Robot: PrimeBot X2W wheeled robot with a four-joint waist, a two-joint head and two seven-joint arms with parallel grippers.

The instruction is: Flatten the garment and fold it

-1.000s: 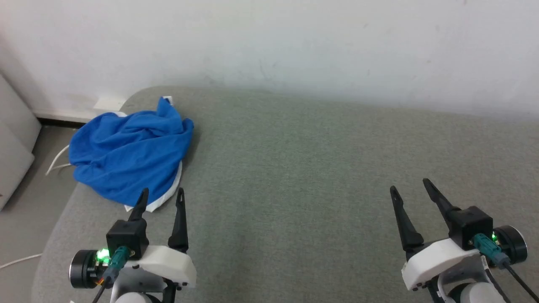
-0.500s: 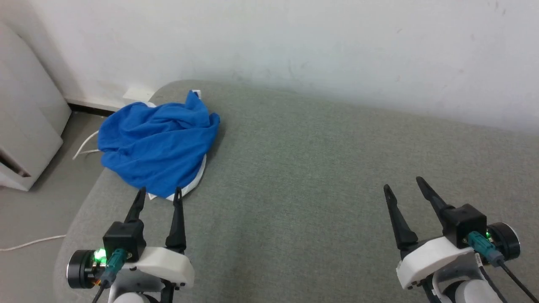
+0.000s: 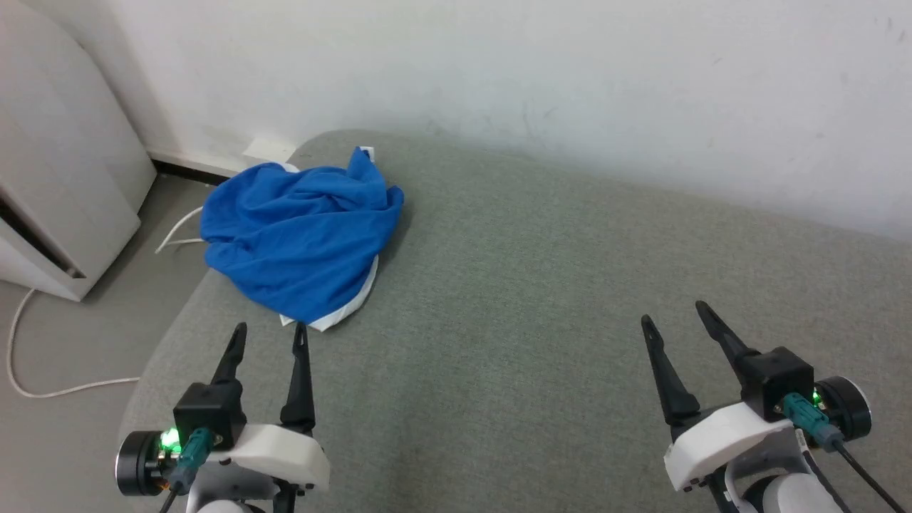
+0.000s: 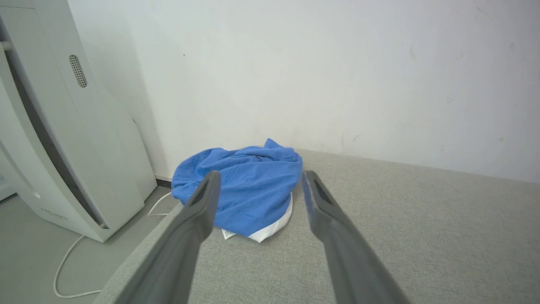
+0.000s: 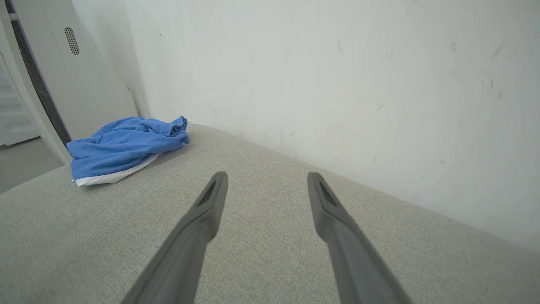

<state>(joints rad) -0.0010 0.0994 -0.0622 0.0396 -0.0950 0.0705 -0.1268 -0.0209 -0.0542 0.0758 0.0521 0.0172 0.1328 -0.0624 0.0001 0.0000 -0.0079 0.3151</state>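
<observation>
Fingers of the left claw (image 3: pixel 269 329) stand spread and released, holding nothing, above the near left part of the grey padded surface (image 3: pixel 499 335). Their tips are just short of the garment (image 3: pixel 299 239) and clear of it. The right claw (image 3: pixel 672 313), likewise spread and empty, hovers above the surface's near right part. The garment lies crumpled in a heap on the surface's far left corner, a white band (image 3: pixel 360 299) showing along its near edge. Off the surface's left edge stands a white appliance (image 3: pixel 64 185); behind the surface rises a white wall (image 3: pixel 570 85).
</observation>
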